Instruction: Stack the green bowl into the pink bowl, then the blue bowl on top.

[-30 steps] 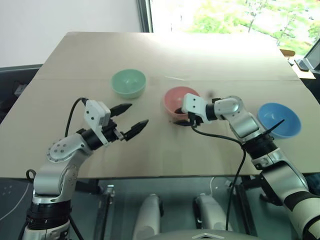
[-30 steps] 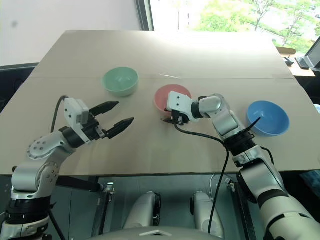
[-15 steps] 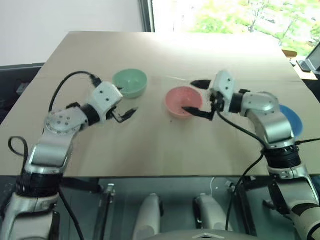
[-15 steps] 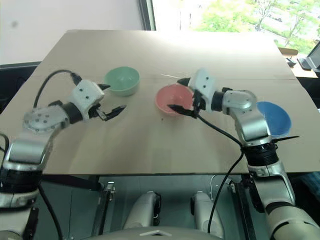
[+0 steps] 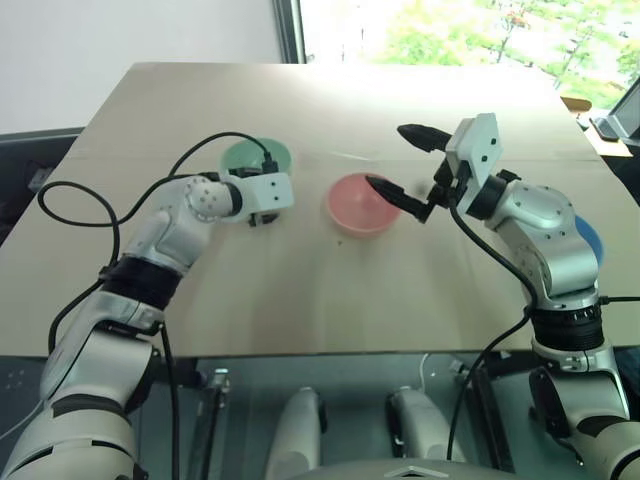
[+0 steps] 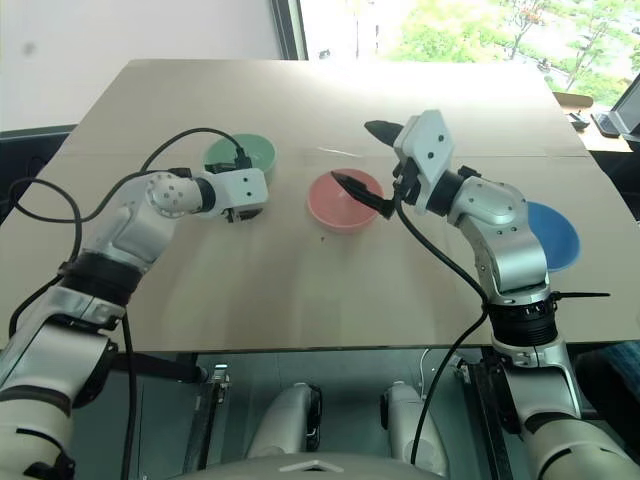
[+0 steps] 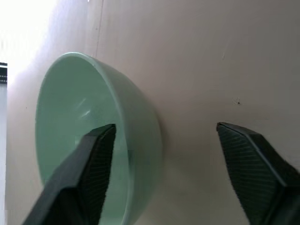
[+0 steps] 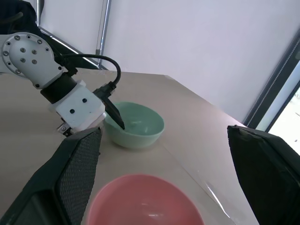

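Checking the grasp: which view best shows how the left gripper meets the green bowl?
The left wrist view: the green bowl fills it, its near wall between the open fingers. The right wrist view shows one finger inside the rim; the head views mostly hide the bowl behind the wrist.

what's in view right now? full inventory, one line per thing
green bowl: 1, pale mint green, robot's left part of the table, upright, one finger of the left claw inside its rim and one outside
pink bowl: 1, salmon pink, table centre, upright, empty
blue bowl: 1, sky blue, robot's right part of the table, partly hidden by the right arm
table: 1, tan
window: 1, behind the table, trees outside
left claw: 1, black, open, straddling the green bowl's wall
right claw: 1, black, open, raised above the pink bowl
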